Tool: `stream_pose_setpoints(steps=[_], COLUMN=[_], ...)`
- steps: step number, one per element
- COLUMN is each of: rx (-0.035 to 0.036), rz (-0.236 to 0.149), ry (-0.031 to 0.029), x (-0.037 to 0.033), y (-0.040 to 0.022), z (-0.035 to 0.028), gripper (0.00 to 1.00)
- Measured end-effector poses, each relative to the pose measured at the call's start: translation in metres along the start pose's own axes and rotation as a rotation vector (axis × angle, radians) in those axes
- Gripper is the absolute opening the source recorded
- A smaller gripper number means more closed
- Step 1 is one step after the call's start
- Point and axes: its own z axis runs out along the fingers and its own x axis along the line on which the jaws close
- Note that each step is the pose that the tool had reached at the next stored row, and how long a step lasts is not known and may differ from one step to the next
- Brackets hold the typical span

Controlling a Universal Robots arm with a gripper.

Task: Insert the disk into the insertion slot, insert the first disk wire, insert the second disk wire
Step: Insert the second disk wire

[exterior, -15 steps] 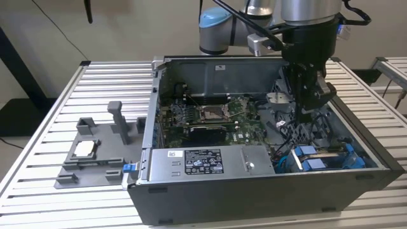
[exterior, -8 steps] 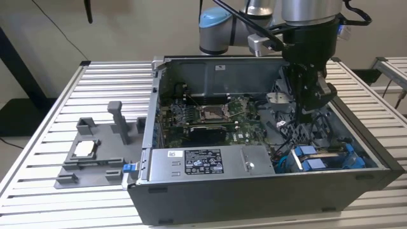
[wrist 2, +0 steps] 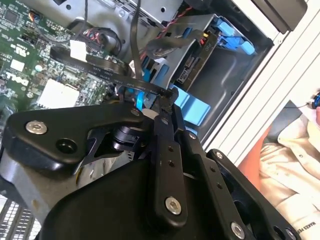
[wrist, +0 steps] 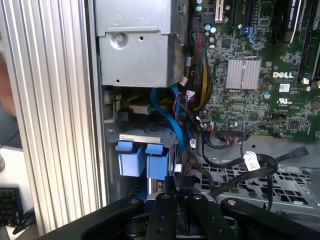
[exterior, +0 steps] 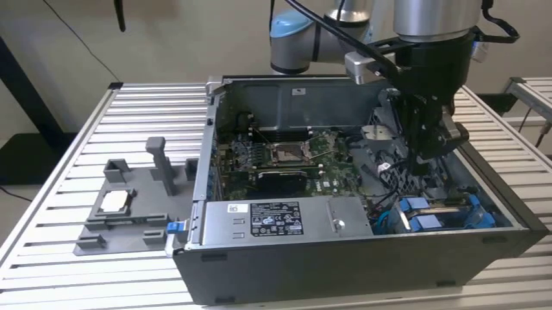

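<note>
My gripper (wrist 2: pixel 169 95) was closed on a disk wire (wrist 2: pixel 100 67) just above centre in the second wrist view; the insertion slot (exterior: pixel 440 213) sat lower right in the exterior view. The wire looked limp (best pinched at its stiff connector).

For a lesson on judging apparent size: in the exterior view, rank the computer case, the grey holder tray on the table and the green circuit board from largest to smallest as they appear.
1. computer case
2. grey holder tray
3. green circuit board, though cables and the arm cover part of it, so its place below the tray is unsure.
</note>
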Motion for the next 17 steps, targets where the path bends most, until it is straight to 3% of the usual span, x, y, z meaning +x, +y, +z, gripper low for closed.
stream_pose_setpoints(steps=[14, 16, 17], rx=[-0.0286, -0.0297, -0.0297], rz=[0.0, 0.001, 0.003], ry=[-0.0297, -0.038, -0.0493], x=[0.0271, 0.0288, 0.029], y=[-0.0181, -0.0197, -0.02], z=[0.0103, 0.0113, 0.0116], gripper=[0.16, 0.16, 0.16])
